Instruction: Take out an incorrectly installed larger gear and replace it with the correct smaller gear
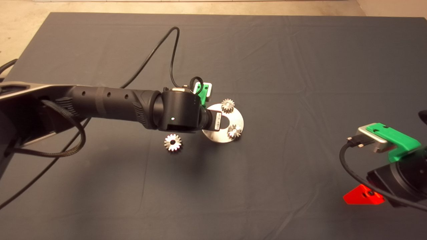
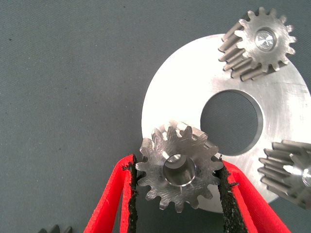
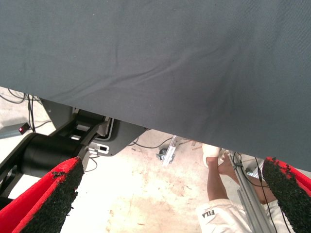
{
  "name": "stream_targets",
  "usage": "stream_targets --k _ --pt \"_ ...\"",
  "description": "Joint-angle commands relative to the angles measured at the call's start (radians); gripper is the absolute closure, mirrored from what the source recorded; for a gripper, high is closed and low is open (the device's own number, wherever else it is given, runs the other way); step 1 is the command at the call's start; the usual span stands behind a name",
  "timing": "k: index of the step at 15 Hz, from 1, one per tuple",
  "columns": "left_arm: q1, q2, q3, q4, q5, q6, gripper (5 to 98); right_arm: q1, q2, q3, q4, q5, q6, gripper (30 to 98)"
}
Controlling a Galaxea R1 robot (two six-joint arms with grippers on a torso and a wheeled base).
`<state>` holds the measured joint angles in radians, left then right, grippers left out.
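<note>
Left claw (image 2: 177, 194) clenched on the smaller gear (image 2: 177, 167), bore upright, right over the round plate's (image 2: 184, 92) rim beside its two mounted gears; larger gear (image 1: 172, 142) lies just off the plate; right claw (image 3: 170, 194) released, parked far from it.

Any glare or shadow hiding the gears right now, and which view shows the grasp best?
Head view: the left arm's shadow darkens the mat and the arm covers the smaller gear; the larger gear glints. Left wrist view: evenly lit, the smaller gear sharp between the left gripper fingers over the plate.
</note>
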<state>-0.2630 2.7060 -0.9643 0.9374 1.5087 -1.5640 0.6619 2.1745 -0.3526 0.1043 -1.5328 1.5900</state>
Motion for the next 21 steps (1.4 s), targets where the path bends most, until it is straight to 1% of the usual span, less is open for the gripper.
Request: stream_targets --k 1,4,8,14,15,16,18,19,21 --pt "-0.006 -0.001 -0.021 -0.003 -0.005 0.007 69.2 0.013 0.002 0.003 -0.026 -0.125 0.001 30.8" --pt "-0.006 0.004 -0.034 -0.003 -0.005 0.009 69.3 0.013 0.000 0.003 -0.026 -0.125 0.001 30.8" --pt "-0.006 -0.007 -0.018 -0.005 -0.005 0.008 69.4 0.013 0.002 0.002 -0.026 -0.125 0.001 30.8" --pt "-0.006 -0.005 -0.013 -0.005 -0.004 -0.001 68.6 0.013 0.002 0.003 -0.026 -0.125 0.001 30.8" --pt "-0.006 -0.002 -0.013 -0.005 -0.004 0.002 68.1 0.013 0.002 0.003 -0.026 -0.125 0.001 30.8" --pt "-0.006 -0.002 -0.013 -0.006 -0.004 0.002 64.5 0.013 0.002 0.002 -0.026 -0.125 0.001 30.8" --pt "-0.006 -0.005 -0.003 -0.008 -0.002 -0.001 64.3 0.013 0.002 0.002 -0.026 -0.125 0.001 30.8" --pt "-0.006 -0.008 0.009 -0.008 -0.002 -0.001 61.5 0.013 0.002 0.003 -0.026 -0.125 0.001 30.8" --pt "-0.011 -0.012 0.035 -0.012 -0.002 -0.002 60.3 0.013 0.002 0.002 -0.026 -0.125 0.001 30.8"
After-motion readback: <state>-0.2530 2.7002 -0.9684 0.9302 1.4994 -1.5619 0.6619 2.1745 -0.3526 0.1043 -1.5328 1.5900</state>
